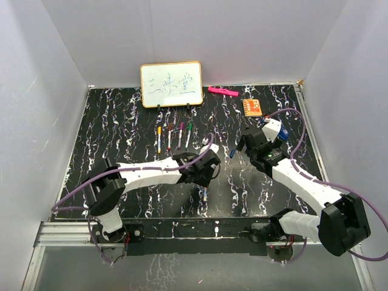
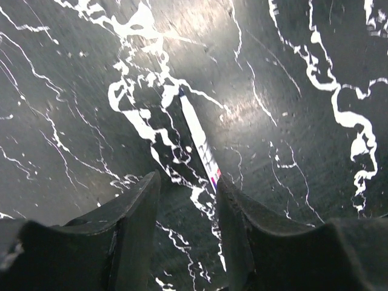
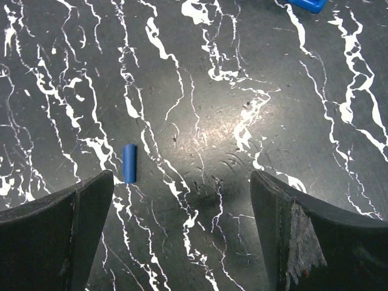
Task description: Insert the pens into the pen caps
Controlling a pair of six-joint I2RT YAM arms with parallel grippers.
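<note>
Several white pens [image 1: 174,136] with coloured caps lie in a row below the whiteboard. One more white pen [image 2: 199,136] lies alone on the black marble table [image 1: 145,200], also visible from above [image 1: 205,194]. Its near end reaches the tip of my left gripper's right finger [image 2: 242,224]. The left gripper [image 2: 188,179] [image 1: 207,177] has its jaws apart, with that end of the pen on the table between them. A small blue pen cap [image 3: 129,163] [image 1: 232,153] lies just outside the left finger [image 3: 85,212] of my right gripper [image 3: 182,179] [image 1: 241,148], which is wide open and holds nothing.
A whiteboard [image 1: 171,85] stands at the back. A thick pink marker [image 1: 222,91] and an orange card [image 1: 253,107] lie at the back right. A blue clip-like object [image 3: 306,5] sits beyond the right gripper. White walls enclose the table.
</note>
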